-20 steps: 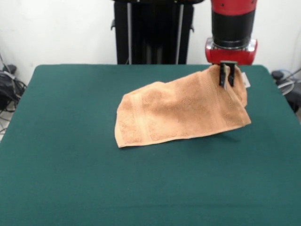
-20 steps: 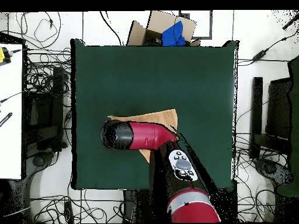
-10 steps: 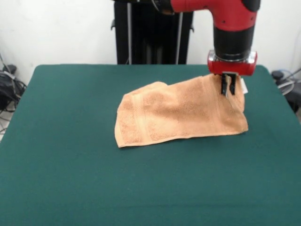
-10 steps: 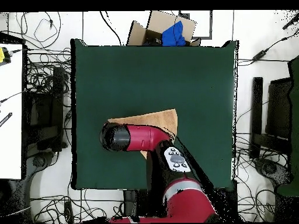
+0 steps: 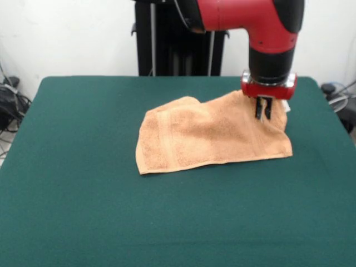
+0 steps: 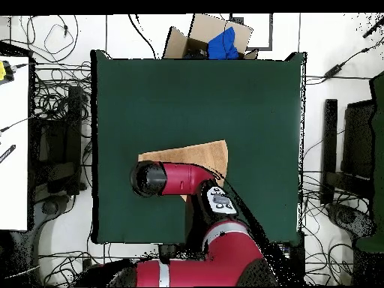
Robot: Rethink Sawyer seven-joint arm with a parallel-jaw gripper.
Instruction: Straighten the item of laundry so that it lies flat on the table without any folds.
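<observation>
From the front, the towel (image 5: 214, 133) lies right of the table's (image 5: 83, 211) middle, toward three o'clock. Its left part rests on the green cloth, with a woven band running down near the left hem and a soft hump at the top edge around eleven o'clock of the towel. From there the cloth climbs toward one o'clock, where its upper right corner is lifted off the table. The gripper (image 5: 263, 109) comes straight down from the red and black arm (image 5: 261, 33) and pinches that raised corner: the two dark fingers stand close together with towel between them. A bit of white, perhaps the tag, shows just right of the fingers. Below the grip the right edge hangs in a fold down to the lower right corner, which touches the table at about four o'clock of the towel. The bottom hem lies on the cloth in a fairly straight line.

From above, the arm (image 6: 176, 178) lies across most of the towel (image 6: 202, 151), and only a peach strip with a pointed corner shows at the arm's twelve to one o'clock. That puts the towel slightly below the table's (image 6: 150, 90) middle. The gripper itself is hidden under the arm's round black end. At the table's twelve o'clock edge sits a cardboard box (image 6: 202, 34) with something blue in it.
</observation>
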